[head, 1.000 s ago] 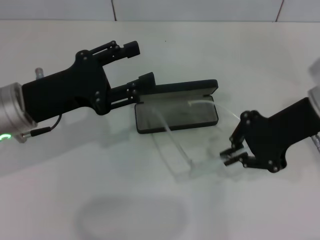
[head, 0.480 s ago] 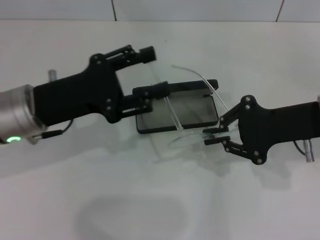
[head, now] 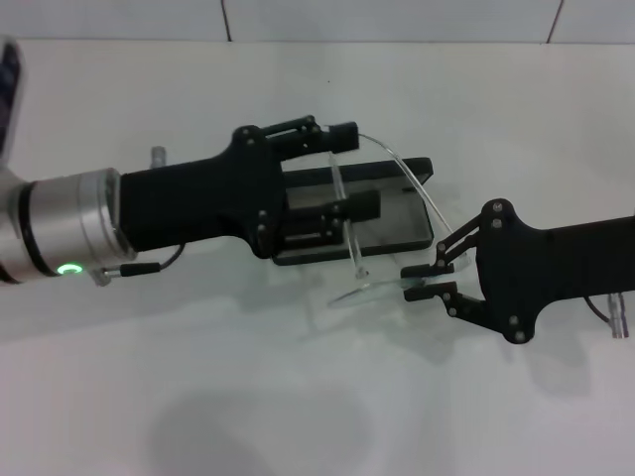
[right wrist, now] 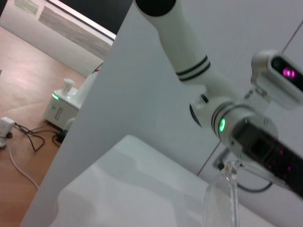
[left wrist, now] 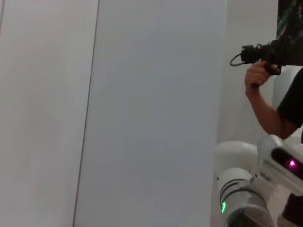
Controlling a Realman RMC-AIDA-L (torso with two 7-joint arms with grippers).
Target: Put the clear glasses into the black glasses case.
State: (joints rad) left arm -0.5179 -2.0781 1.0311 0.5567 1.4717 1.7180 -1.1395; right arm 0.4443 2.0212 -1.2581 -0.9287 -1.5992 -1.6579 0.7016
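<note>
Midway. Right tool clamped on lens edge of clear glasses, raised and tilted just in front of open black glasses case on worktop. Left tool spread wide over case, around 1 clear arm. Still needed: lowering glasses into case, release.

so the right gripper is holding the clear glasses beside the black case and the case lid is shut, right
Not quite: the black case is open, its grey lining showing in the head view. The right gripper does hold the clear glasses beside it; the left gripper hovers over it.

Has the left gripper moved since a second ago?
Yes. The left gripper has slid toward the robot's right, now over the black glasses case, around a glasses arm.
</note>
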